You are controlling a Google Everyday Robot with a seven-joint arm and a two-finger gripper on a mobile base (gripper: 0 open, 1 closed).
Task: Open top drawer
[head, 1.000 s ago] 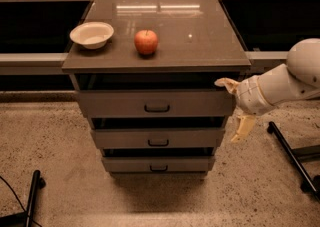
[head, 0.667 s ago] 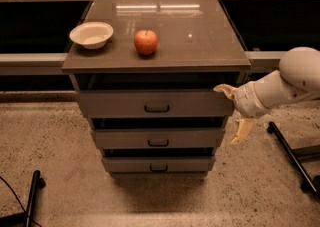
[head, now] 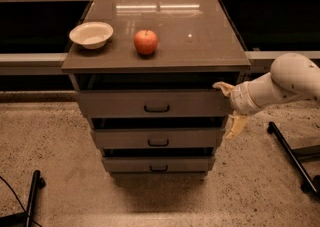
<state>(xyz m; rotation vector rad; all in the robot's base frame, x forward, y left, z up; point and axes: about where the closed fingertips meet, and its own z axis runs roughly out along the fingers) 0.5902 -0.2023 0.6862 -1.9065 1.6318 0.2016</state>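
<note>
The top drawer (head: 115, 104) is the widest of three grey drawers in a cabinet, with a small dark loop handle (head: 157, 108) at its centre. A dark gap shows between its front and the cabinet top. My gripper (head: 229, 107) is on a white arm coming in from the right. It sits at the right end of the top drawer's front, well right of the handle. Its two pale fingers are spread apart, one at the drawer's upper right corner (head: 223, 87) and one below (head: 236, 126). It holds nothing.
On the cabinet top (head: 200, 41) stand a white bowl (head: 91, 34) and a red apple (head: 145, 41). Two narrower drawers (head: 158, 139) lie below. A black stand leg (head: 290, 153) is on the floor at right, and another (head: 31, 196) at left.
The arm has dropped slightly and shifted a little left towards the drawer's right end. The drawers, bowl and apple have not moved.
</note>
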